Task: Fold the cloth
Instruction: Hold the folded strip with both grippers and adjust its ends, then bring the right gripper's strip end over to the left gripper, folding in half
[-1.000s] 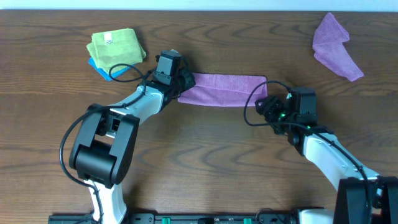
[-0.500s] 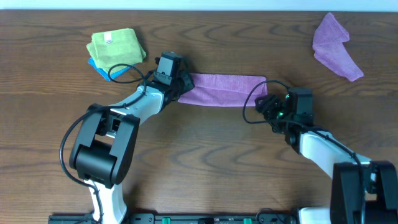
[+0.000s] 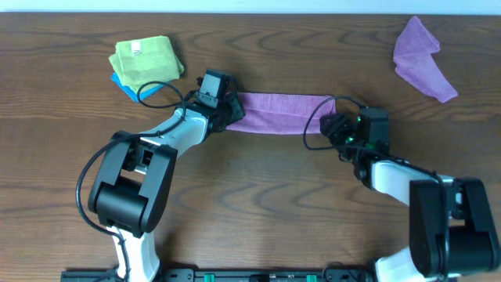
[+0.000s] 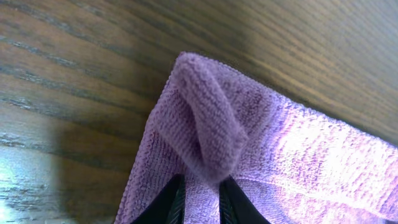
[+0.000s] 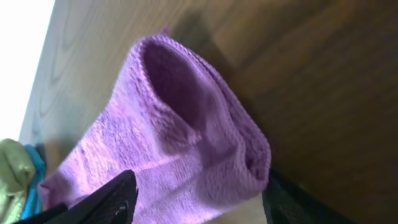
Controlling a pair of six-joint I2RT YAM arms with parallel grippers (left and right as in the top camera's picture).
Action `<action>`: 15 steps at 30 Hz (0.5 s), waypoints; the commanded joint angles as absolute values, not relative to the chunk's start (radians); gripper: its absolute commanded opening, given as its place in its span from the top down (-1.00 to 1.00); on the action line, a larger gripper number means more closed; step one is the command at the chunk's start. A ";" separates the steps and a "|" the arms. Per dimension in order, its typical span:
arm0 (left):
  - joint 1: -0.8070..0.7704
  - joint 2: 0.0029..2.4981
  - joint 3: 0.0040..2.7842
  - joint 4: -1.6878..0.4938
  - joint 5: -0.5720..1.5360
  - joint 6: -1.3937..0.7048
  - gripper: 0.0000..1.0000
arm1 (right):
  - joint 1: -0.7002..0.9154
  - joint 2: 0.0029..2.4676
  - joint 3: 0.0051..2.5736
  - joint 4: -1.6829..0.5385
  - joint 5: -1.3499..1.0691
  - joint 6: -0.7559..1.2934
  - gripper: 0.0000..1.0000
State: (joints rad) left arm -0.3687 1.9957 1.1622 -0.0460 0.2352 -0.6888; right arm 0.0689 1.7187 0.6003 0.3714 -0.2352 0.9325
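Cloth: the pinkish-purple cloth (image 3: pixel 282 112) lies as a long strip on the table (image 3: pixel 258 200), near the middle of the far edge; its long way runs left to right
Left gripper: the left gripper (image 4: pixel 200 198) is at the strip's left end; its fingers are slightly open at a little bump of cloth
Right gripper: the right gripper (image 3: pixel 335 125) is at the strip's right end; its fingers are spread wide, one on each side of that end; not pinching
Next move: each arm is right at its own end; I think the right fingers must close first; then one end goes along the long way to meet the other
Other cloths: a green cloth (image 3: pixel 145 56) sits on a blue cloth (image 3: pixel 125 84) near the far left corner; a bluer purple cloth (image 3: pixel 423 55) is near the far right corner; all well apart from the strip
Boxes or bowls: none to see
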 commanded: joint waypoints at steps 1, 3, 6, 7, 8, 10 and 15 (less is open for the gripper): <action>-0.372 2.023 1.178 -0.053 0.221 -0.650 0.60 | 0.080 1.782 0.595 0.393 -0.221 0.965 -0.31; -0.372 2.029 1.178 -0.052 0.221 -0.650 0.60 | 0.080 1.804 0.595 0.425 -0.221 0.965 -0.29; -0.372 2.033 1.178 -0.052 0.221 -0.650 0.60 | 0.080 1.835 0.595 0.470 -0.220 0.964 -0.27; -0.372 2.033 1.178 -0.052 0.221 -0.650 0.60 | 0.080 1.844 0.595 0.480 -0.218 0.964 -0.25; -0.372 2.033 1.178 -0.052 0.221 -0.650 0.59 | 0.080 1.853 0.595 0.488 -0.214 0.965 -0.25; -0.372 2.033 1.178 -0.052 0.217 -0.650 0.59 | 0.080 1.870 0.595 0.500 -0.208 0.964 -0.20; -0.372 2.033 1.178 -0.052 0.217 -0.650 0.60 | 0.080 1.920 0.595 0.554 -0.197 0.963 0.07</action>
